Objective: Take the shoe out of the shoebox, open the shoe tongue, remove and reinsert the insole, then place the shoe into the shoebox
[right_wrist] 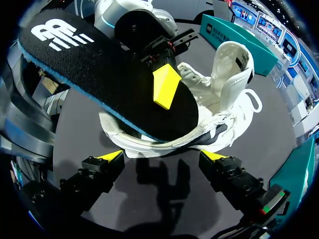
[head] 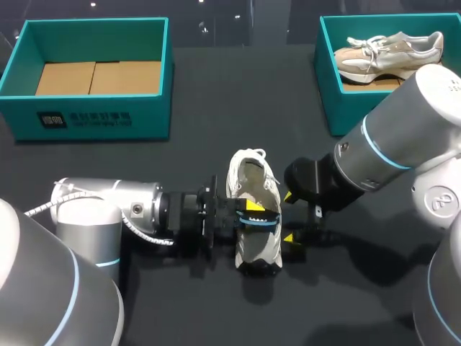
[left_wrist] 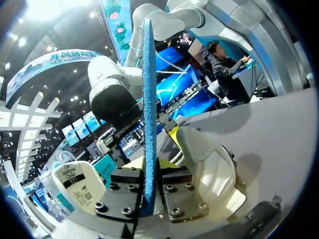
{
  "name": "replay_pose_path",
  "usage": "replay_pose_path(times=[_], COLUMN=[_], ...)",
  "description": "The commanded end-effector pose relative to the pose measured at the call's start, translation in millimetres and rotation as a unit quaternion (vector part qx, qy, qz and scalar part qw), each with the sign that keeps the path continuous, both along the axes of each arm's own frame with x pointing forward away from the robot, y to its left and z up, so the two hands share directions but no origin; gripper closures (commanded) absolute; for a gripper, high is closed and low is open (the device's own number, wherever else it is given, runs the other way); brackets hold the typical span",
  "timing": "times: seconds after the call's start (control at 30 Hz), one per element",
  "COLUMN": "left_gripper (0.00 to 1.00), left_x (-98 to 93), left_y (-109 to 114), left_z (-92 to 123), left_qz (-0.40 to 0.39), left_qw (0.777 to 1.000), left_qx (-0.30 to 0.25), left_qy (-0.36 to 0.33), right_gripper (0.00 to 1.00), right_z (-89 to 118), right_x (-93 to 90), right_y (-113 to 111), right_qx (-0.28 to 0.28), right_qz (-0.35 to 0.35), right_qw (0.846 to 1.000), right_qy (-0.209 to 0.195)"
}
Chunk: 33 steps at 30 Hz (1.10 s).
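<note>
The left gripper (head: pixel 252 214) pinches a black foam insole with a blue underside (right_wrist: pixel 99 69). Its yellow-tipped fingers are closed on both faces, so the sheet juts edge-on straight out from the wrist. Directly under the gripper lies the white-and-beige mesh trainer (head: pixel 252 176), resting on its sole on the black table (head: pixel 216 101). One end of the insole dips toward the shoe's opening; whether it is inside cannot be told. The hold, well back from that end, appears chosen to steer the insole's angle at the mouth of the shoe.

Across the shoe from the left gripper, the right gripper (right_wrist: pixel 163 156) hangs low with its fingers spread wide, holding nothing. Its tips are just beside the shoe's flank, seemingly placed to brace it against sliding.

The raised white tongue (right_wrist: pixel 234 64) and loose laces crowd the opening and could snag the insole.

Well beyond the left gripper stands an open teal cardboard shoebox with a bare brown floor (head: pixel 94 108), probably the shoe's destination. Well beyond the right gripper, a second teal box (head: pixel 331 86) holds another pale trainer (head: pixel 389 54).
</note>
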<state>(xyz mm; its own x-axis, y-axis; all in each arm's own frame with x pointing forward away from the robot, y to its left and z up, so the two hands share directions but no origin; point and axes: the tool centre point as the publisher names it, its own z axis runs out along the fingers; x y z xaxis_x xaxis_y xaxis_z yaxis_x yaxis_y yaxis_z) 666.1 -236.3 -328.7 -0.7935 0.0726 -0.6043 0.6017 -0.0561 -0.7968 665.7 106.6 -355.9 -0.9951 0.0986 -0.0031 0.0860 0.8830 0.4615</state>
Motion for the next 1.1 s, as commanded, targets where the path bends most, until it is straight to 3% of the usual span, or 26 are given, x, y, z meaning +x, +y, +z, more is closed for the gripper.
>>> replay_pose_path(times=[0.03,0.67,0.77,0.83,0.87,1.1], left_gripper=[0.7,0.69,0.79,0.97,1.0,1.0], left_x=[-4.7,-27.1,-28.3,-29.4,-29.3,-23.2], left_y=[-1,-7,-7,-7,-7,-4], left_z=[4,31,31,30,28,19], left_qz=[0.003,0.026,0.027,0.029,0.031,0.028], left_qw=[1.0,0.999,0.999,0.999,0.999,0.998], left_qx=[0.002,0.03,0.034,0.039,0.042,0.052], left_qy=[-0.003,-0.015,-0.014,-0.016,-0.017,-0.026], right_gripper=[0.0,0.0,0.0,0.0,0.0,0.0], right_z=[0,0,0,0,0,0], right_x=[-2.0,-2.0,-2.0,-2.0,-2.0,-2.0], right_y=[0,0,0,0,0,0], right_qx=[-0.001,-0.001,-0.001,-0.001,-0.001,-0.001], right_qz=[-0.001,-0.001,-0.001,-0.001,-0.001,-0.001], right_qw=[1.0,1.0,1.0,1.0,1.0,1.0], right_qy=[-0.002,-0.002,-0.002,-0.002,-0.002,-0.002])
